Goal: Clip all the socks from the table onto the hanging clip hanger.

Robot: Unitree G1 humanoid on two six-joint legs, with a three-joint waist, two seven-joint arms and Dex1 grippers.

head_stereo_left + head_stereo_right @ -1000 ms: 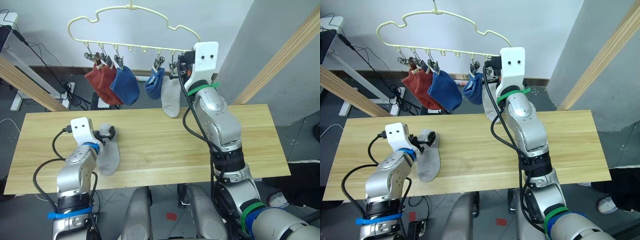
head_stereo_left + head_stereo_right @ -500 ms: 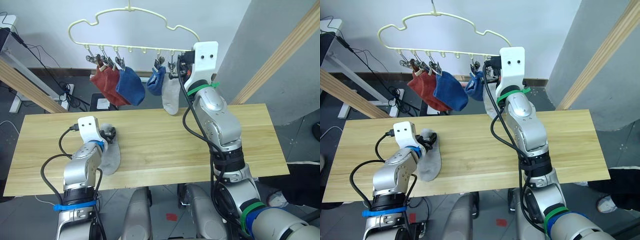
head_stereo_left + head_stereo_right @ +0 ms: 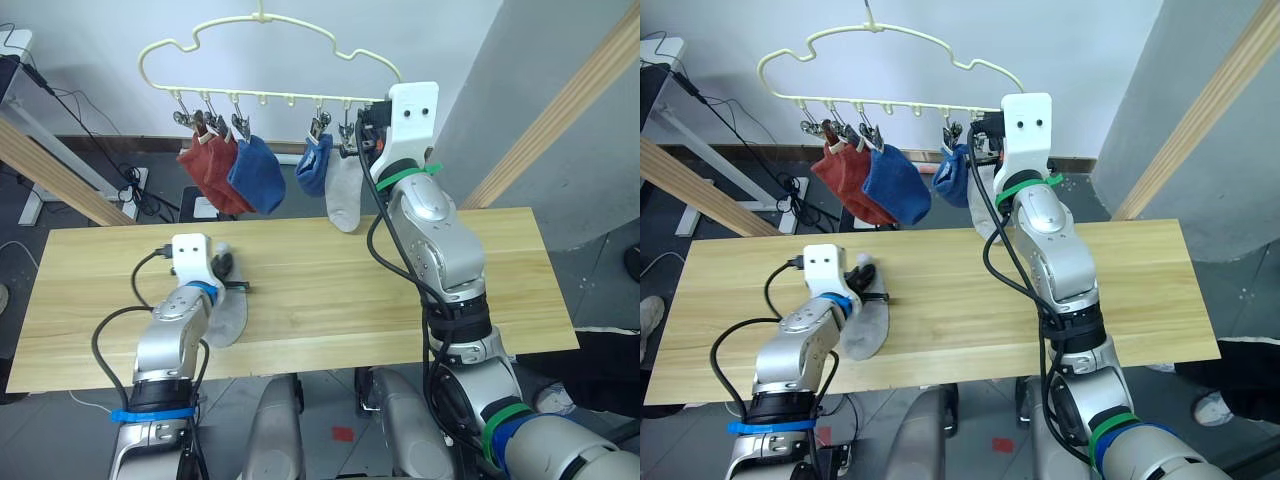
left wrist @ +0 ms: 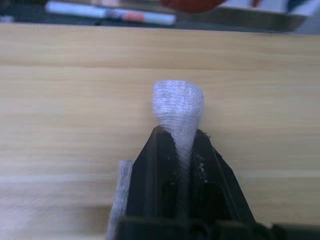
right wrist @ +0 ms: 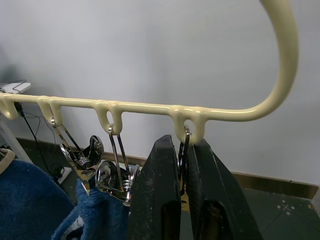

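Note:
One light grey sock (image 3: 228,316) lies on the wooden table (image 3: 330,290) at the front left. My left gripper (image 4: 179,135) is shut on this sock's upper end, and the fabric bunches up between the black fingers (image 4: 157,150). The pale yellow clip hanger (image 3: 285,97) hangs behind the table. Two rust red socks (image 3: 205,170), two blue socks (image 3: 255,172) and a grey sock (image 3: 343,200) hang from its clips. My right gripper (image 5: 184,145) is raised to the right end of the hanger's bar (image 5: 150,108), shut on the wire of the last clip there.
Thick wooden rails slant past the table on the left (image 3: 50,165) and the right (image 3: 570,110). Cables (image 3: 130,185) lie on the floor behind the table. A person's shoe (image 3: 1215,405) shows on the floor at the right.
My left gripper has closed from wide open onto the grey sock and shifted slightly right along the table. The hanging socks sway a little. The right arm has not moved.

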